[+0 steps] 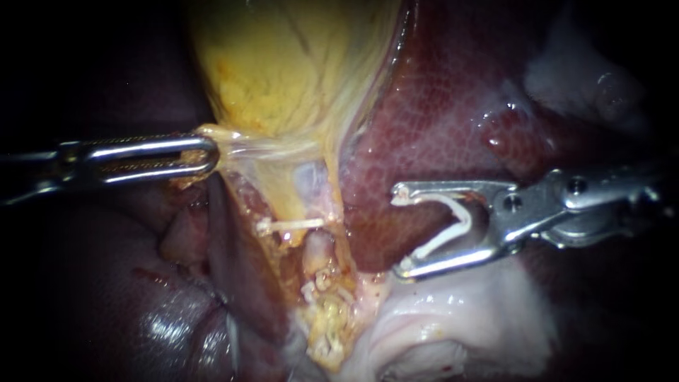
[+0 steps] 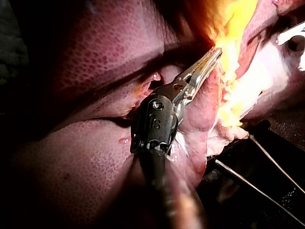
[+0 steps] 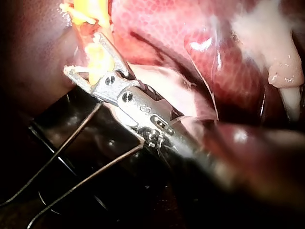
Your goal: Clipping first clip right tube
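Observation:
The yellow gallbladder (image 1: pixel 283 64) hangs in the upper middle of the endoscope view. My left instrument (image 1: pixel 205 154) is shut on its lower edge and holds the tissue stretched; the left wrist view shows the same jaws (image 2: pixel 212 55) closed on yellow tissue. Below the gallbladder a pale tube (image 1: pixel 318 251) runs down, with a white clip (image 1: pixel 290 225) lying across the tissue just above it. My right instrument (image 1: pixel 401 233) stands to the right of the tube, apart from it, over the liver (image 1: pixel 438 106). Its jaws are wide apart and hold a white V-shaped clip (image 1: pixel 456 223) between them.
Pale whitish tissue (image 1: pixel 453 318) lies below my right instrument. Frayed yellowish tissue (image 1: pixel 329 332) sits under the tube. Dark liver lobes (image 1: pixel 177 325) fill the lower left. Thin wires (image 3: pixel 71 143) over a black holder run beside my right instrument (image 3: pixel 85 53).

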You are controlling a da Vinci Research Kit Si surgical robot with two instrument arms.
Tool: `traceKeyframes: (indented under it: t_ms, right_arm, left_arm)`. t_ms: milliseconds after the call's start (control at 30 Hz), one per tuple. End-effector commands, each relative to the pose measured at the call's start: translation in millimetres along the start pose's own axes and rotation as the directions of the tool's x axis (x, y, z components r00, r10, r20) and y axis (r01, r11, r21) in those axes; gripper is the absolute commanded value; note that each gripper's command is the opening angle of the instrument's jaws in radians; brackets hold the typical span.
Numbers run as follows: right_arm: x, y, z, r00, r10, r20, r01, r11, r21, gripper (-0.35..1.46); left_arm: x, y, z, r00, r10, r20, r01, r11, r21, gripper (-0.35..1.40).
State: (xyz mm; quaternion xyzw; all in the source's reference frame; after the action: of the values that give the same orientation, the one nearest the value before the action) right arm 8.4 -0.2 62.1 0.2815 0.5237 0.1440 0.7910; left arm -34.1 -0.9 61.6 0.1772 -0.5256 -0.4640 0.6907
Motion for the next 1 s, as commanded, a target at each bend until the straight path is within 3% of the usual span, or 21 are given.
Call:
traceKeyframes:
  t_ms: [33, 400, 1000]
  right_arm:
    - [-0.5, 0.2, 0.5, 1.000, 0.002, 0.006, -0.002, 1.000, 0.000, 0.60]
    - [-4.5, 2.5, 4.9, 0.998, 0.040, 0.048, -0.040, 0.999, 0.009, 0.60]
    - [-6.2, 5.2, 6.0, 0.996, 0.048, 0.075, -0.049, 0.999, 0.004, 0.60]
  left_arm:
    - [0.1, 0.1, 0.0, 1.0000, 0.001, 0.000, -0.001, 1.000, 0.000, -0.35]
    - [0.2, 0.0, 0.0, 1.0000, 0.001, 0.000, -0.001, 1.000, -0.001, -0.35]
    - [0.3, -0.4, -0.3, 1.0000, 0.002, 0.001, -0.002, 1.000, -0.004, -0.35]
